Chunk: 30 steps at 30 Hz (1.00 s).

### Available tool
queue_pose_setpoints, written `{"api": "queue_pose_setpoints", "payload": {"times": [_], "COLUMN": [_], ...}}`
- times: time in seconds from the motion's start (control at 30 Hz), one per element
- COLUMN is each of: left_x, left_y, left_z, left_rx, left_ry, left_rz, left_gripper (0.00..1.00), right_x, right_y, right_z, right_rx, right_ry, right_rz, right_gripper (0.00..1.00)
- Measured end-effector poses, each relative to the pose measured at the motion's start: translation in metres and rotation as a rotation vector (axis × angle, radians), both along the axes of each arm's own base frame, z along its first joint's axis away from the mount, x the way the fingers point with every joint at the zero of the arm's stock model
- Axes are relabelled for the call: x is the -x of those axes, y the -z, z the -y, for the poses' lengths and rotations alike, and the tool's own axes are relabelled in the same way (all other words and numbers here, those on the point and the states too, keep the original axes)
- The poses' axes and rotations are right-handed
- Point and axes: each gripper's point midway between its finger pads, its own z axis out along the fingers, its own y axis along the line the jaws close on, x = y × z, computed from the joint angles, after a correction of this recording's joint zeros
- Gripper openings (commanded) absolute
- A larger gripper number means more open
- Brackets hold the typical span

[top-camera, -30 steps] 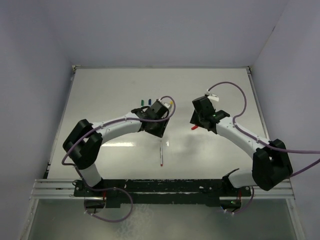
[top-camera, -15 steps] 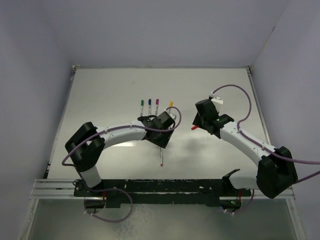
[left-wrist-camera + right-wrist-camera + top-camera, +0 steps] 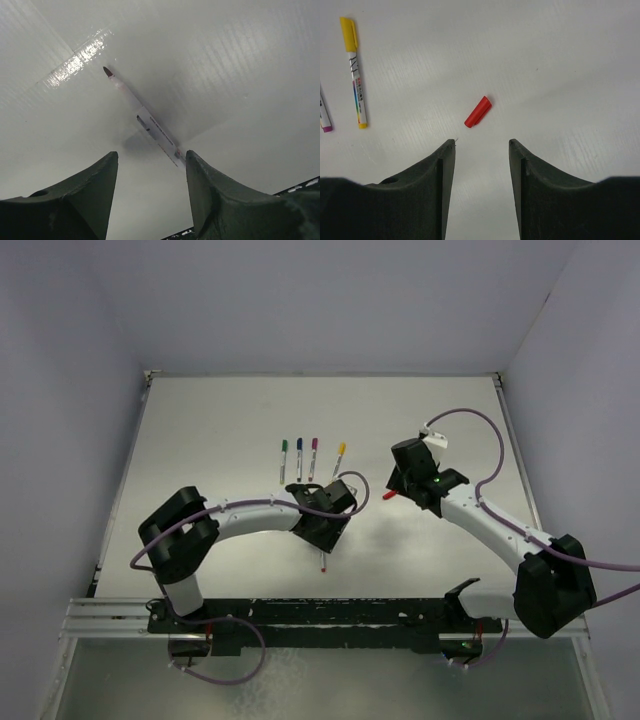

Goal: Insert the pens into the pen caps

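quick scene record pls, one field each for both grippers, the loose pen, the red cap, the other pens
left gripper: open, empty, above the uncapped pen
right gripper: open, empty, above the red cap
uncapped pen: lying flat, red tip bare
red cap: lying loose, well apart from the uncapped pen
capped pens: four in a row, caps green, blue, magenta, yellow

Left arm (image 3: 245, 512): white tubular links, bulky black joints.
Right arm (image 3: 490, 525): matching white links, black joints.
Cables (image 3: 463, 411): thin, purple, one along each arm.
Fingers (image 3: 75, 200): dark green-black, broad, tapering to rounded tips.
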Motion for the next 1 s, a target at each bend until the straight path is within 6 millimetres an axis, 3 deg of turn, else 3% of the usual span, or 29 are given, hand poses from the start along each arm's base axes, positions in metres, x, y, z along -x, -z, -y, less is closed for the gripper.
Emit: {"api": "queue_pose_setpoints", "payload": {"times": [0.5, 0.67, 1.0], "left_x": [0.016, 0.015, 0.011], "left_y": [0.019, 0.02, 0.021], "left_z": [-0.024, -0.023, -0.017], "left_rx": [-0.089, -0.083, -0.062], "left_ry": [-0.02, -0.02, -0.015], "left_rz": [-0.057, -0.053, -0.043], "left_gripper": [0.56, 0.39, 0.16], "right_x": [-0.004, -0.004, -0.002], "right_y": [-0.003, -0.003, -0.001], "right_z": [-0.002, -0.002, -0.001], "right_rx": [-0.012, -0.011, -0.004], "right_ry": [0.0, -0.002, -0.001], "right_rz": [0.019, 0.02, 0.01], "right_gripper": [0.49, 0.49, 0.48]}}
